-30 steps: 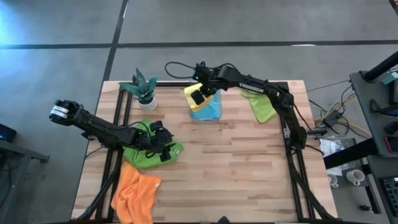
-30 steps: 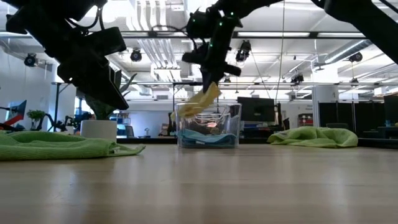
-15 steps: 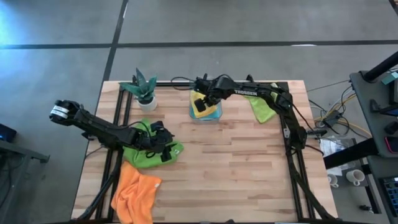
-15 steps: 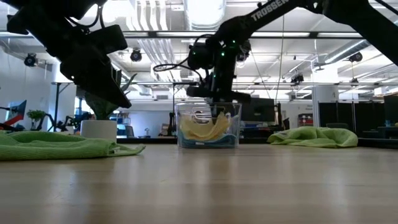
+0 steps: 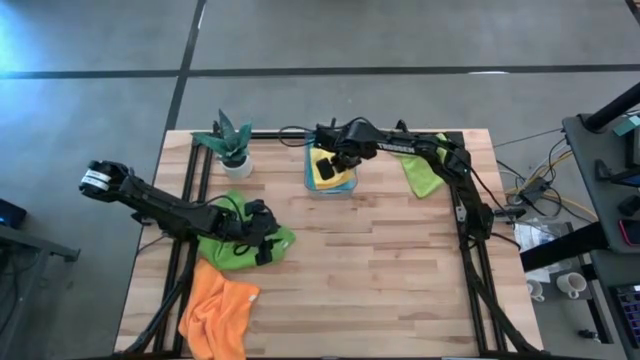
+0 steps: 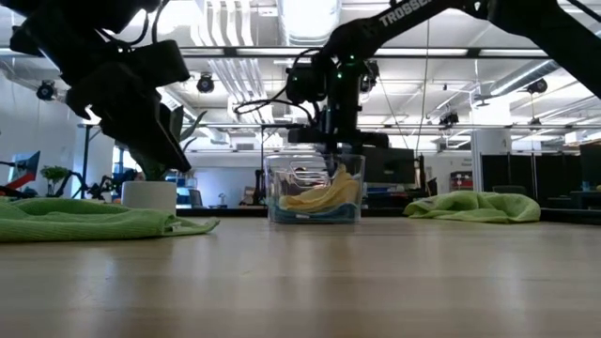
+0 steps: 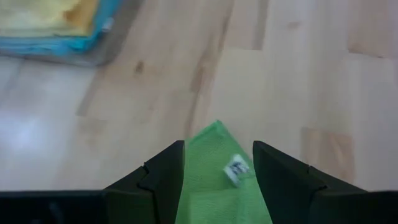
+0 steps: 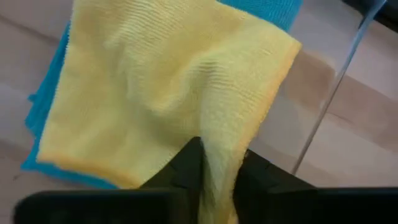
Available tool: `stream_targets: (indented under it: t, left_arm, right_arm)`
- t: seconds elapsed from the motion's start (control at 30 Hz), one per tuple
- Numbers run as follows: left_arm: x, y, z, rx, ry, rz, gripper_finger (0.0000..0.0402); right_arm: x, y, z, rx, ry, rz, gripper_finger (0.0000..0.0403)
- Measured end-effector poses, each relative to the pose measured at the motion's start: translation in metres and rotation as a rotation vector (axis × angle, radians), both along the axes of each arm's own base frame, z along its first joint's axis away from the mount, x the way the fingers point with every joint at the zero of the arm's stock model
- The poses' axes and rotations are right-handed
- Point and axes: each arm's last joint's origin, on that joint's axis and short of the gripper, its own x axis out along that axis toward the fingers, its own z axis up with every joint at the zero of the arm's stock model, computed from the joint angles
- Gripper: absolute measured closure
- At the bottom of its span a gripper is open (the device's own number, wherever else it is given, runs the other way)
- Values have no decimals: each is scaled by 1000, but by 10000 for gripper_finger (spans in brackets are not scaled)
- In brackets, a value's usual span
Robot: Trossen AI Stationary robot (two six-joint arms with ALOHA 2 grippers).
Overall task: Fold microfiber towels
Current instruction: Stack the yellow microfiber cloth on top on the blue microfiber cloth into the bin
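High view: the right pincer [image 5: 333,167] reaches into the clear plastic bin [image 5: 346,186] at the far middle of the tabletop [image 5: 400,270], its fingers pinching a fold of the yellow towel [image 8: 168,93], which lies on the blue towel [image 8: 43,106] inside. The left pincer [image 5: 262,240] hovers with fingers apart over the darker green towel [image 5: 225,252] near the left edge. The orange towel [image 5: 215,310] lies beside it at the near corner; the lime green towel [image 5: 420,172] sits far right.
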Motion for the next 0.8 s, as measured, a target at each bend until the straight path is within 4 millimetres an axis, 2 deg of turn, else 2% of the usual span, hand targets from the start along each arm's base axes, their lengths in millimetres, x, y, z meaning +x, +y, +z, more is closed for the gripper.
stream_targets:
  t: [0.2, 0.4, 0.47, 0.53, 0.7, 0.8]
  left_arm:
    - [0, -1, 0, -14, 2, -13, 227]
    - [0, -1, 0, -14, 2, -13, 227]
    - [0, -1, 0, -14, 2, -13, 227]
    - [0, -1, 0, -15, 2, -13, 227]
    - [0, -1, 1, -14, 1, -14, 227]
    - [0, -1, 1, -11, 0, -12, 227]
  right_arm:
    - [-3, 2, 24, 47, 38, 31, 263]
    - [10, -6, 51, -125, -67, 115, 249]
    - [16, -11, 52, -147, -137, 147, 260]
    - [17, -14, 46, -86, -175, 182, 283]
    - [7, -20, 24, -36, -106, 257, 378]
    - [4, -27, 14, -60, -76, 349, 389]
